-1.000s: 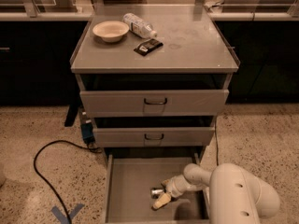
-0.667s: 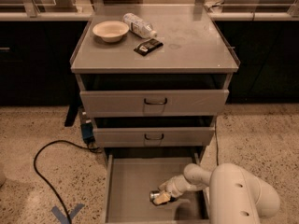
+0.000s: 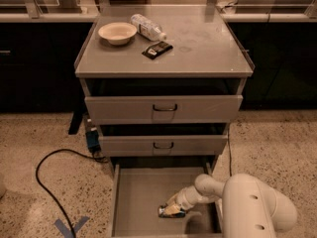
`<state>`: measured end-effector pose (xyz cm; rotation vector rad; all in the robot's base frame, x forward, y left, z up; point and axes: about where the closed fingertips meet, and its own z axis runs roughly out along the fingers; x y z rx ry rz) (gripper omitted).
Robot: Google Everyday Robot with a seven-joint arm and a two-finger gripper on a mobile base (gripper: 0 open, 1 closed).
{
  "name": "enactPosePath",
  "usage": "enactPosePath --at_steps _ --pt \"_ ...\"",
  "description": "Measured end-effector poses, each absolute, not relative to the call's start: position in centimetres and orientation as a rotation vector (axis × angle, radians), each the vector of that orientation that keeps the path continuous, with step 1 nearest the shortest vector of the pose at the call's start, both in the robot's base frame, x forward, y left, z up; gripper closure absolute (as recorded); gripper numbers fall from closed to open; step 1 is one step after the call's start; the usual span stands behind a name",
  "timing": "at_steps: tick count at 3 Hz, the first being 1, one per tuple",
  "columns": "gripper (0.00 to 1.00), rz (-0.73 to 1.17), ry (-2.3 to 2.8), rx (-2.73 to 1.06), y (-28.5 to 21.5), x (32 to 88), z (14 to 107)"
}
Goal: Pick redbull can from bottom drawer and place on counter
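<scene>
The redbull can (image 3: 164,211) lies on its side on the floor of the open bottom drawer (image 3: 133,197), right of the middle. My gripper (image 3: 173,208) reaches down into the drawer from the right and sits right at the can, its fingers around the can's middle. My white arm (image 3: 247,207) fills the lower right corner. The counter (image 3: 198,43) is the grey cabinet top above.
On the counter stand a cream bowl (image 3: 117,32), a clear plastic bottle (image 3: 147,27) lying down and a small dark packet (image 3: 157,49). The two upper drawers (image 3: 163,108) are slightly open. A black cable (image 3: 49,172) loops on the floor at left.
The gripper has stayed nearly in place and closed its fingers on the can; the can now lies at its fingertips.
</scene>
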<state>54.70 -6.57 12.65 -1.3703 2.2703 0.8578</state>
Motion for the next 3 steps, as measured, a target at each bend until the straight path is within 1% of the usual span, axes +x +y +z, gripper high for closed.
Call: enactPosePath --at_steps 1,2,3 --pt "1.0 0.888 2.248 -1.347 -6.8 54.3 14.2" --pt "1.0 0.907 2.176 -1.33 -7.0 54.1 18.2" --pt "1.0 0.908 2.17 -1.327 -7.1 54.0 18.8"
